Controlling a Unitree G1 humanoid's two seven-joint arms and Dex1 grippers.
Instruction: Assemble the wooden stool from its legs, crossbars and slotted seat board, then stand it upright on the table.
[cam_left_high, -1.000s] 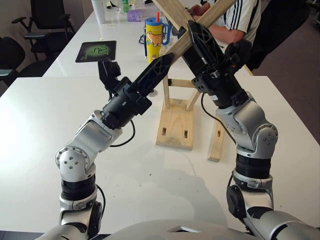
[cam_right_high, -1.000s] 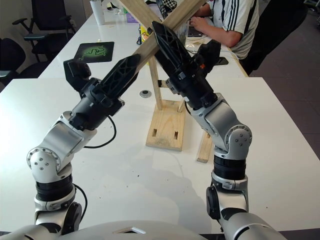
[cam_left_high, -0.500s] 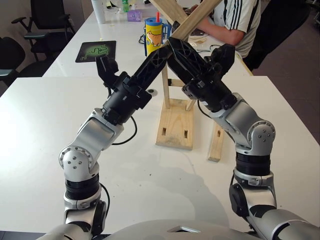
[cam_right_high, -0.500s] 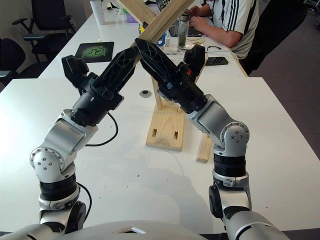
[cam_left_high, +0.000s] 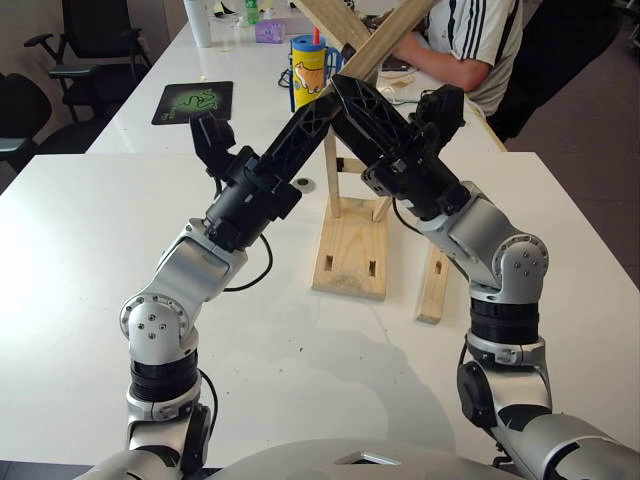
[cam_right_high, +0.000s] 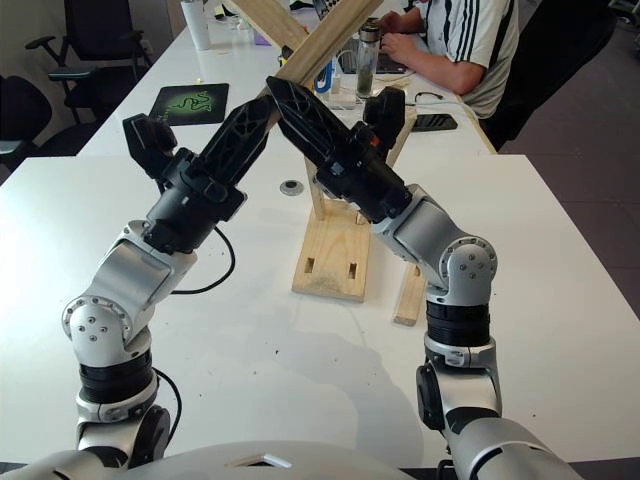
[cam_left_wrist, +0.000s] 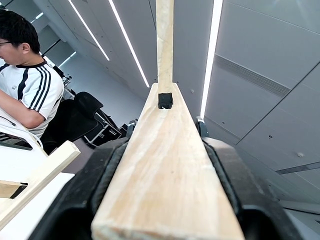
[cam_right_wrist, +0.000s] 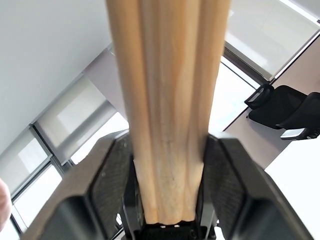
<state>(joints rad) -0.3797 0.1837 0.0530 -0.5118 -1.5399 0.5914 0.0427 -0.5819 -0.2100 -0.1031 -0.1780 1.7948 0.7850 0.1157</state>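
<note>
Currently: left gripper (cam_left_high: 322, 108) clamped on leg A (cam_left_high: 385, 45), fingers (cam_left_wrist: 102, 185) pressed flat against both sides of the bar. The bar runs out past the tips, upward and toward the right arm's side. Right gripper (cam_left_high: 347, 92) clamped likewise on leg A (cam_left_high: 322, 10), fingers (cam_right_wrist: 112, 185) on either side. This bar runs upward and toward the right arm's side. The two sets of fingertips sit raised and just beside each other, and the legs cross a little beyond them in an X. Cannot tell whether the legs touch at the crossing.

Below the grippers, on the white table (cam_left_high: 90, 250): slotted seat board (cam_left_high: 350, 255) lying flat, two slots at its near end. A partial frame (cam_left_high: 331, 185), an upright leg with a crossbar, stands on its far end, under the fingertips. A loose wooden piece (cam_left_high: 433, 285) lies flat just beside the board, under the right forearm.

Beyond the grippers, on a farther table: yellow-and-blue cup (cam_left_high: 307, 70), dark mat (cam_left_high: 192, 102).
</note>
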